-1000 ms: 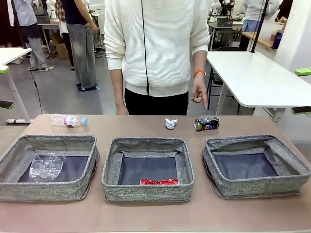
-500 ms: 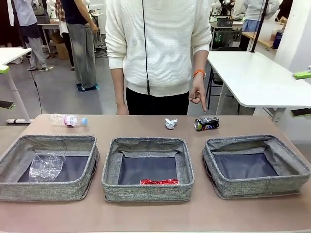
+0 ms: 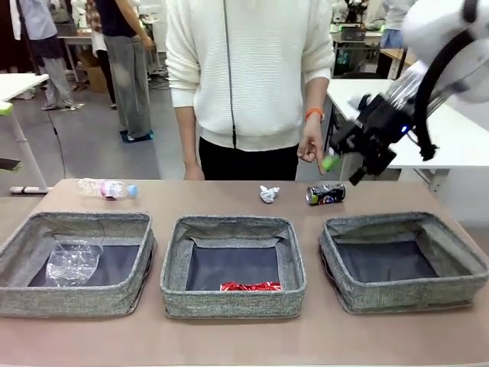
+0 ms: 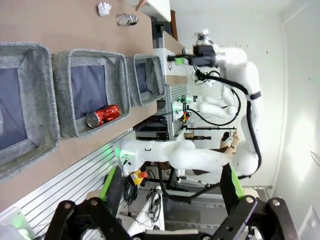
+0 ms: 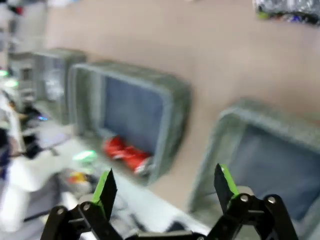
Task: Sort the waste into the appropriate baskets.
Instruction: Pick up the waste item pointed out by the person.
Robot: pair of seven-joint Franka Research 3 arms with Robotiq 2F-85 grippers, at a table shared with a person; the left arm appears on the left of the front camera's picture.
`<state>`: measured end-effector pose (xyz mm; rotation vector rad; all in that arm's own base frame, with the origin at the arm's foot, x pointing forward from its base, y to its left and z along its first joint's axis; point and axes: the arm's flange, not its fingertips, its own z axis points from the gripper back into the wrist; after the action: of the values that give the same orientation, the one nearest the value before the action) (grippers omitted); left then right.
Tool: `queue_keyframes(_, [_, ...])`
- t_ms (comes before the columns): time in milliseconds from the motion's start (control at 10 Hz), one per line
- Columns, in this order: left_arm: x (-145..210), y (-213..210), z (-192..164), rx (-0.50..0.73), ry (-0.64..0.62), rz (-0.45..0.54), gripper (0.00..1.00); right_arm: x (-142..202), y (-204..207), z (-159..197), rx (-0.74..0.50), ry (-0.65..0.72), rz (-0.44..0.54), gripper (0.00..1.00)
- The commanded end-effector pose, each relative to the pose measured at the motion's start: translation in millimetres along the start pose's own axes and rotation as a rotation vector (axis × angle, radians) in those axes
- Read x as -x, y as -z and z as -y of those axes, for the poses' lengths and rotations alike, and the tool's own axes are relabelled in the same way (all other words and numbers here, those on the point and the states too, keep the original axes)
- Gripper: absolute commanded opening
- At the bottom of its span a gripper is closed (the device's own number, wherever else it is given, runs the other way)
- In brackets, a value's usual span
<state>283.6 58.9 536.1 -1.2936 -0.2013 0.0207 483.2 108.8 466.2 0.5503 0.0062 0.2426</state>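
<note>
While the right gripper (image 3: 344, 170) hangs in the air over the far right part of the table (image 3: 229, 340), its green-padded fingers (image 3: 330, 161) stand spread with nothing between them. The blurred right wrist view shows the same wide gap. The left gripper (image 4: 170, 182) is likewise spread and bare, held off the table's near edge beside a ribbed metal rail (image 4: 65, 180).

Just beside the right gripper, the person's hand (image 3: 311, 149), with an orange wristband (image 3: 313, 115), points one finger down toward the dark can (image 3: 325, 194). That can lies on its side on the brown tabletop, behind the right basket (image 3: 397, 220). The wad (image 3: 268, 194) lies near it on the left, not touching it. The capped bottle (image 3: 107, 189) lies on its side at the far left, behind the left basket (image 3: 84, 220).

Three grey woven baskets sit in a row across the table, close together. A crumpled piece of clear plastic rests in the left one. The red can (image 3: 250, 287) lies in the middle basket (image 3: 229, 223), against its near wall.

Beyond the table's far edge stands the person (image 3: 244, 76) in a white knit sweater. Behind are a grey floor (image 3: 92, 153), a white table (image 3: 458, 145) at right, and other people (image 3: 126, 69) standing at far left.
</note>
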Motion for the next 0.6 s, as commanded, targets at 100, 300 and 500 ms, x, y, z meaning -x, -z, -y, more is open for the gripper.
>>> queue_keyframes(100, [2.7, -0.9, 0.0, 0.011, 0.017, -0.003, 1.0, -13.7, 9.4, 37.8, 0.711, -0.514, 0.033, 1.0])
queue_keyframes(300, [2.7, -0.9, 0.0, 0.011, 0.017, -0.003, 1.0, -26.2, 25.3, 36.6, 0.268, -0.183, -0.101, 1.0])
queue_keyframes(500, [2.7, -0.9, 0.0, 0.011, 0.017, -0.003, 1.0, -24.9, 5.2, 44.7, 0.424, -0.255, -0.068, 1.0])
